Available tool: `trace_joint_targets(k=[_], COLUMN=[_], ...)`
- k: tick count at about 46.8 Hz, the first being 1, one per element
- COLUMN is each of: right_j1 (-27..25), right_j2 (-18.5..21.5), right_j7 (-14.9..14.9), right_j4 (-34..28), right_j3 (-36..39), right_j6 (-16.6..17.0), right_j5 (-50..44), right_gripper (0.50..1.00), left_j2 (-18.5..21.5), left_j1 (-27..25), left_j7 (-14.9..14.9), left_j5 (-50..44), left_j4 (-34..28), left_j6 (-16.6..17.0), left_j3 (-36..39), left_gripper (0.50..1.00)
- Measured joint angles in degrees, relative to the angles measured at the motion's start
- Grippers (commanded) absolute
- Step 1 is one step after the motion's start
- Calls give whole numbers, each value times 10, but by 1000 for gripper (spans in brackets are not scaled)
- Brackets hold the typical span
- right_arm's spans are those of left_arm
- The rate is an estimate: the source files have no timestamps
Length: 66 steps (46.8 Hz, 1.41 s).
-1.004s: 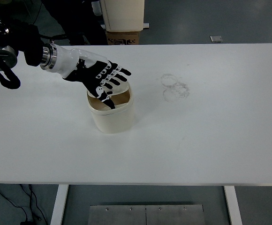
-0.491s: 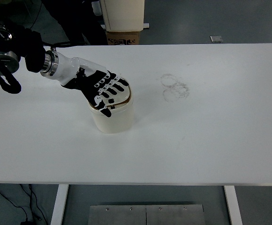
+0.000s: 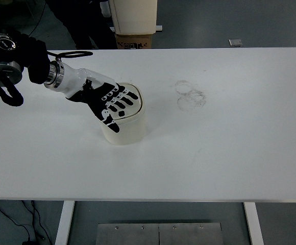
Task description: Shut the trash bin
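Moved: my left robot hand has come down from above the open trash bin and now lies flat on its top; the brown opening seen a second ago is gone from sight.
Left robot hand: fingers stretched out and relaxed, grasping nothing, palm pressing on the lid.
Right robot hand: out of view.
Trash bin: cream, upright, left of centre on the white bench.
Faint ring marks: right of the bin, well apart from it.
Meaning: I judge the lid pushed down and the bin closed, or very nearly; my fingers hide whether the lid sits flush.
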Motion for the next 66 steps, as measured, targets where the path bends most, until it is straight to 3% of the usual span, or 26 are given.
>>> trace_joint_targets(k=[32, 51, 66], right_j1=[0, 0, 0], right_j2=[0, 0, 0], right_j7=[0, 0, 0], right_j4=[0, 0, 0], right_j3=[0, 0, 0], right_j6=[0, 0, 0], right_j5=[0, 0, 0], right_gripper=[991, 991, 991], left_j2=[3, 4, 24], left_j1=[-4, 8, 97], left_j7=[-1, -23, -68], left_j5=[0, -36, -64], left_j4=[19, 166, 289], left_j6=[0, 0, 2], left_j3=[-1, -14, -108], left_gripper=[1000, 1000, 1000])
